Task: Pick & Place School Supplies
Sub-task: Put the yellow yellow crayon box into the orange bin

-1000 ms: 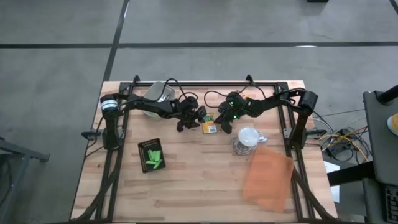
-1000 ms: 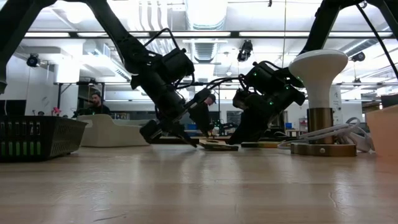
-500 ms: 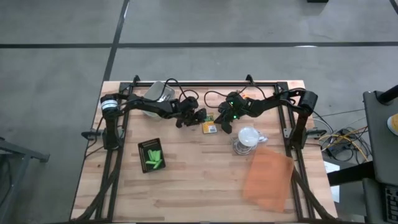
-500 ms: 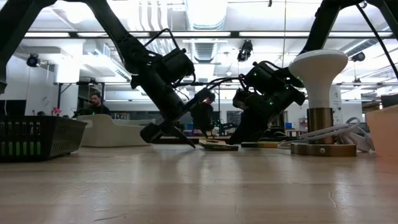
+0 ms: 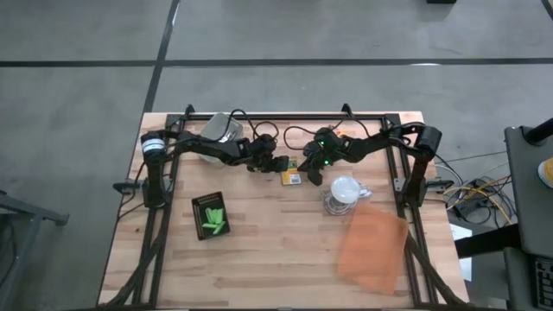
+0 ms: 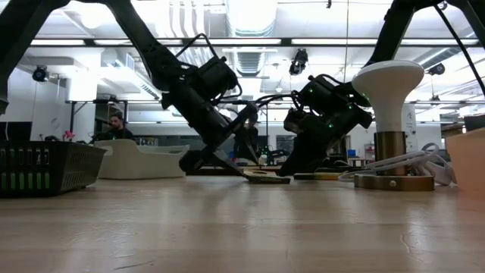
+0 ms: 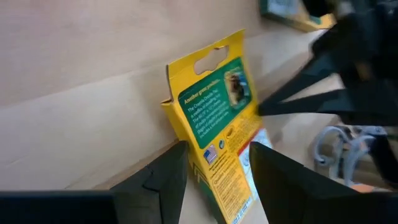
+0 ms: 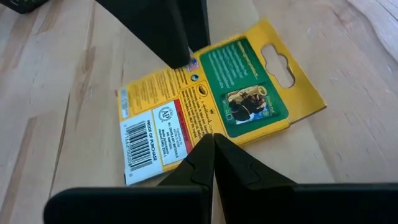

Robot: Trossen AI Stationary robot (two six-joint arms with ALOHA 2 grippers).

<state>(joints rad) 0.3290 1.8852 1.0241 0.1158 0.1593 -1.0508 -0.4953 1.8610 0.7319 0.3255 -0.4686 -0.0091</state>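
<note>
The left gripper (image 7: 214,180) is part open at a yellow box (image 7: 217,118) — lying on the table (image 5: 285,250), near its far edge; the right gripper (image 8: 213,155), clenched, touches the box's side.

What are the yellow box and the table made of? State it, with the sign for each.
Yellow box: looks like thin printed cardboard with a slight sheen; it has a die-cut hang slot, flat folded edges and a printed barcode. Table: looks like wood, butcher-block style, matte; joined planks with visible grain.
</note>
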